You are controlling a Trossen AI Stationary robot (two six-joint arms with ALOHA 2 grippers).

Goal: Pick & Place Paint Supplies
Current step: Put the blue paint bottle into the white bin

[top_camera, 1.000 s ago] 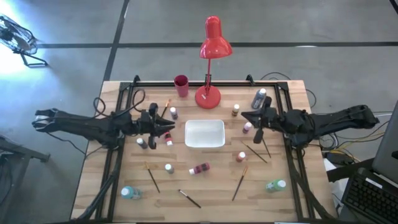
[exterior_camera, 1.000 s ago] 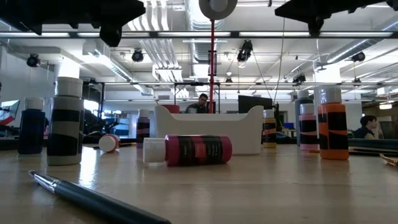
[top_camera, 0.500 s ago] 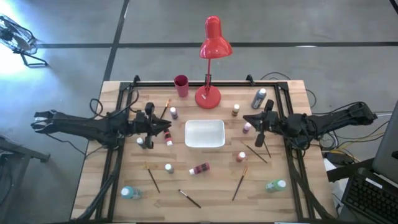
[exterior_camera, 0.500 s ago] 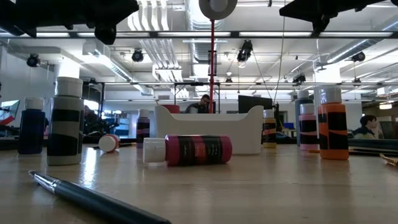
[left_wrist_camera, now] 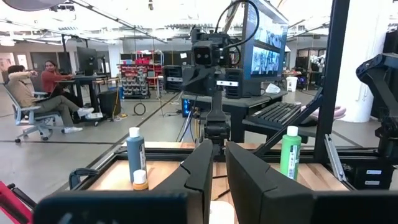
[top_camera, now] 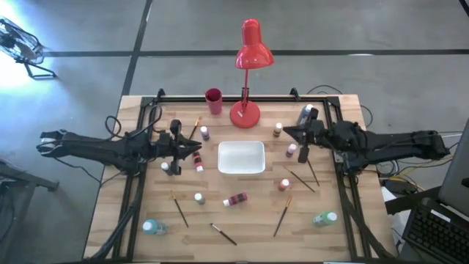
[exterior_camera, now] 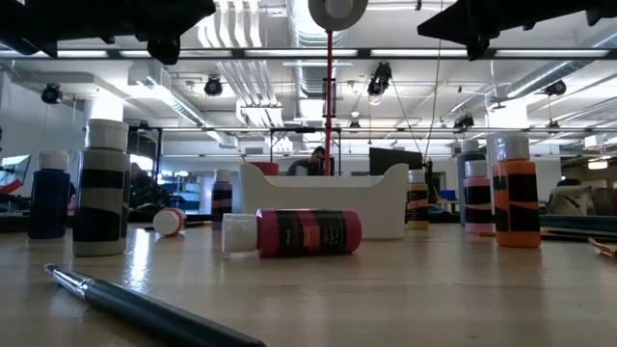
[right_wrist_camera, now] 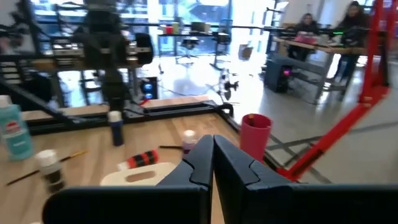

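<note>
Small paint bottles stand or lie about the wooden table: a pink one [top_camera: 235, 199] on its side, a red one [top_camera: 198, 165] on its side, a purple one [top_camera: 204, 133], an orange one [top_camera: 284, 185], and a teal one [top_camera: 153, 227]. Thin brushes [top_camera: 282, 215] lie flat near the front. My left gripper [top_camera: 201, 149] hovers level just left of the white tray [top_camera: 241, 170]. A narrow gap shows between its fingers [left_wrist_camera: 202, 168], with nothing seen in it. My right gripper [top_camera: 286, 133] hovers level right of the tray, shut and empty [right_wrist_camera: 213, 142].
A red desk lamp [top_camera: 245, 114] and a red cup [top_camera: 213, 100] stand at the far edge behind the tray. A dark frame [top_camera: 139, 183] runs along both table sides. Bare wood lies in front of the tray, around the pink bottle [exterior_camera: 299, 232].
My right arm has swung, carrying its shut gripper a little toward the table's far edge, still level and above the table. The bottles, the brushes and the tray have stayed where they were.
</note>
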